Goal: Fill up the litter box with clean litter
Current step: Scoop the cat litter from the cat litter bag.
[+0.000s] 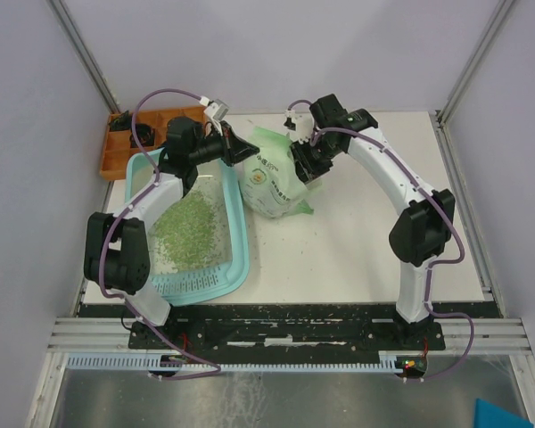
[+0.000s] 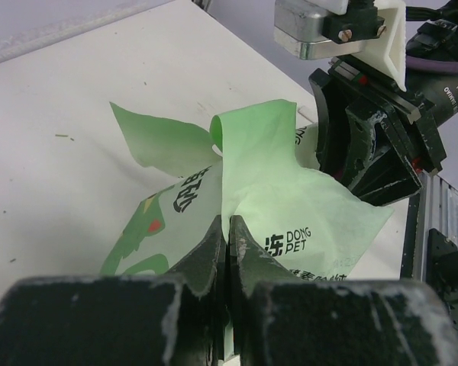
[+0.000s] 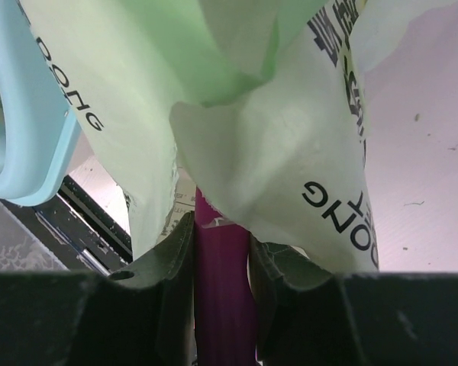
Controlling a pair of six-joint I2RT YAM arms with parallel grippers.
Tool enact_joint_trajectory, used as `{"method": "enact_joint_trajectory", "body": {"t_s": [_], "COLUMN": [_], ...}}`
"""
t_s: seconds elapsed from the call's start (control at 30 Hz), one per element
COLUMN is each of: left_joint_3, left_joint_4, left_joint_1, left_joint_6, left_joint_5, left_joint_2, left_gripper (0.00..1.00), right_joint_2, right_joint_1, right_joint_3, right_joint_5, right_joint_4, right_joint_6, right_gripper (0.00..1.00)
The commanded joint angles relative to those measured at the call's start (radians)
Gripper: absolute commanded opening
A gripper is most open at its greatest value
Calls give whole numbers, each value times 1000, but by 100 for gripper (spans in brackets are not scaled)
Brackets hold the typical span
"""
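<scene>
The left gripper (image 2: 227,229), pressed together on the pale green bag (image 2: 290,206) at its lip, should hold the mouth wide while the right gripper (image 3: 223,229), pinching the magenta scoop (image 3: 223,297), lifts level loads toward the litter box (image 1: 196,291) just beside, where clean litter (image 1: 189,234) partly covers the floor

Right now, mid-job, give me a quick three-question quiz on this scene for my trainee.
1. True or false: some litter already lies in the litter box.
2. The left jaws are shut on: A) the bag, at its edge; B) the litter box rim; C) nothing.
3. Fill in: the right jaws grip the handle of a pink ____.

Key: 1 true; 2 A; 3 scoop.
</scene>
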Motion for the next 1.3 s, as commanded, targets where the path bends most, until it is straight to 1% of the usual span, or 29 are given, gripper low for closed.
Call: {"method": "enact_joint_trajectory", "body": {"t_s": [0.0,0.07,0.23,0.37,0.63,0.7,0.9,1.0,1.1,1.13,1.27], "left_joint_3": [45,49,66,78,114,120,137,136,134,133,132], "left_joint_4": [213,213,212,210,193,191,165,159,150,147,131], "left_joint_1": [3,2,-3,-14,-68,-80,-103,-106,-107,-107,-108], "left_joint_6": [-58,-62,-68,-72,-59,-58,-43,-38,-31,-28,-13], "left_joint_5": [21,26,29,26,15,11,2,-3,-6,-7,-16], "left_joint_2": [-138,-134,-118,-98,-49,-41,-20,-21,-24,-26,-33], "left_gripper": [3,3,3,3,3,3,3,3,3,3,3], "right_joint_2": [62,95,168,178,173,166,146,98,73,66,29], "right_joint_1": [-26,-17,9,8,7,7,-34,-59,-92,-101,-122], "right_joint_3": [45,58,72,22,-90,-131,-242,-322,-373,-381,-396], "right_joint_5": [285,255,120,26,13,-33,-277,-380,-499,-527,-583], "right_joint_4": [89,82,59,100,191,236,379,508,638,680,751], "right_joint_6": [5,10,8,22,56,73,168,223,326,353,410], "right_gripper": [2,2,2,2,2,2,2,2,2,2,2]}}
